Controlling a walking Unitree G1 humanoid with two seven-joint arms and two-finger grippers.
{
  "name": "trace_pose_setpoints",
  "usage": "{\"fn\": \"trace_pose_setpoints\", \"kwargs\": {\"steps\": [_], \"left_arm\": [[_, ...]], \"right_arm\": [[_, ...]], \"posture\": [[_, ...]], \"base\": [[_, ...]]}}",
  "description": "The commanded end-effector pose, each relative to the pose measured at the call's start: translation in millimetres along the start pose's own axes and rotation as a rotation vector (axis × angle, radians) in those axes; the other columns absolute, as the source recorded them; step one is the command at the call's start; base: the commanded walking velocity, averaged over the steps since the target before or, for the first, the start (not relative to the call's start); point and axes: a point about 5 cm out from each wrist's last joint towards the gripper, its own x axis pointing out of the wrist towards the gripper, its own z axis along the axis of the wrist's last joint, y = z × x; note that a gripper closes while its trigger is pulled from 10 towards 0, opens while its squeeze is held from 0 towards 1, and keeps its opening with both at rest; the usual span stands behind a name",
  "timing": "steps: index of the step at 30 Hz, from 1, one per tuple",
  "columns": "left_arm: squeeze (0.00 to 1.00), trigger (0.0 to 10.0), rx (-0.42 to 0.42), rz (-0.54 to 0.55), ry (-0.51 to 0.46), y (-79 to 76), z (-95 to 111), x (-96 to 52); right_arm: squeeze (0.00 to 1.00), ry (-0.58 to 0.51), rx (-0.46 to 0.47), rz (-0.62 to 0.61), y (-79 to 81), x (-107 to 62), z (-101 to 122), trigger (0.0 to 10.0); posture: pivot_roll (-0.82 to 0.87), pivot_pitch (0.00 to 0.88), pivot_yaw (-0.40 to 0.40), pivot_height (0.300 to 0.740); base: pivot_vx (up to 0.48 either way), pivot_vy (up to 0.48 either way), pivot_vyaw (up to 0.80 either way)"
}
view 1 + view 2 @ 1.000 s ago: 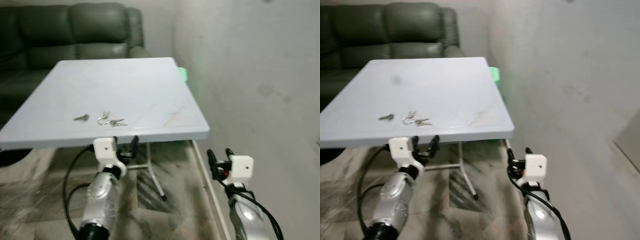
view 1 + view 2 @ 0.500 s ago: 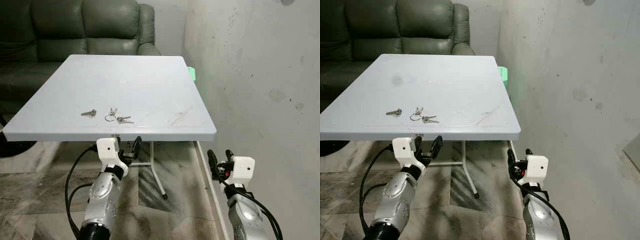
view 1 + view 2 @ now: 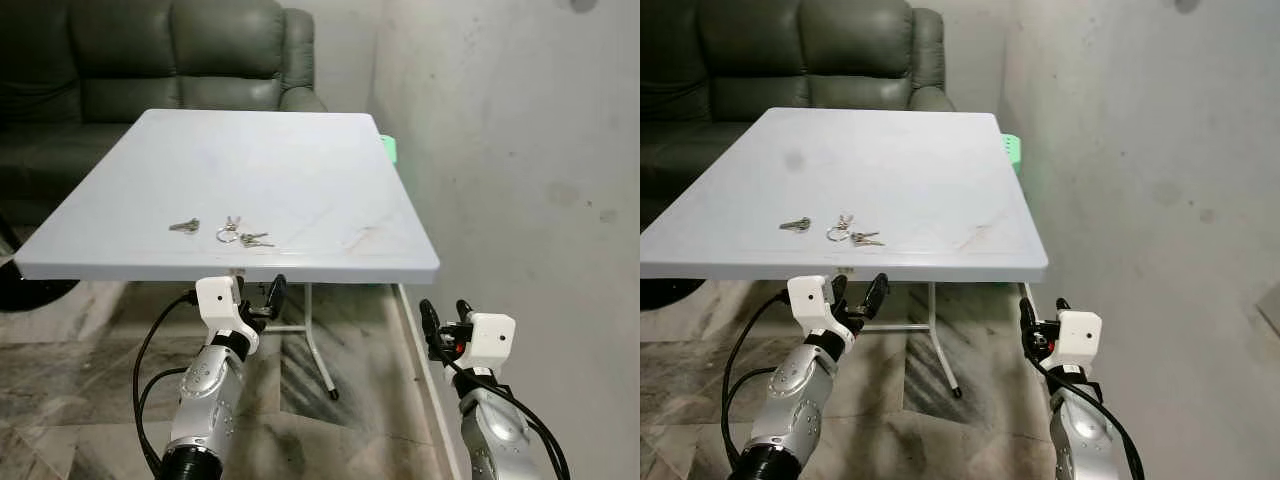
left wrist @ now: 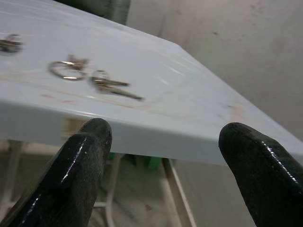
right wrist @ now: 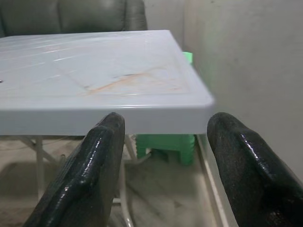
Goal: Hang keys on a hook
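Facing a pale grey folding tabletop (image 3: 300, 170), the robot stands at its near edge with both arms raised just in front of that edge. A bunch of keys on a ring (image 3: 236, 235) lies flat on the tabletop, close to the near edge and left of centre. Another small bunch of keys lies just to the left of the bunch, apart from it.

The left gripper (image 3: 256, 297) hangs just in front of the tabletop's front edge, slightly above tabletop height. Its two black fingers (image 4: 78, 175) are spread wide apart and hold nothing; through the wrist camera the tabletop edge and the keys show between them. The right gripper (image 3: 447, 324) sits off to the right, beyond the tabletop's near right corner. Its fingers (image 5: 90, 175) are also parted and empty, and its wrist camera looks at the tabletop's front edge from slightly above.

A faint brownish scuff (image 3: 360, 236) marks the tabletop near the right front corner. Behind the tabletop stands a dark green leather sofa (image 3: 180, 60). A bare, stained plaster wall (image 3: 520, 150) runs along the right side. A bright green plastic stool (image 5: 166, 144) sits on the floor by the wall, partly hidden by the tabletop. White metal legs (image 3: 320, 350) support the tabletop above a marbled stone floor (image 3: 80, 380).
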Motion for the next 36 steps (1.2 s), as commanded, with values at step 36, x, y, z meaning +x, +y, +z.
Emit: {"fn": "trace_pose_setpoints", "kwargs": {"steps": [36], "left_arm": [[0.00, 10.0, 0.010, 0.044, 0.013, 3.7, -2.7, -2.6]], "right_arm": [[0.00, 0.022, 0.007, 0.024, 3.9, 0.3, -0.9, 10.0]], "posture": [[-0.01, 0.000, -0.054, 0.740]], "base": [[0.000, 0.314, 0.00]]}}
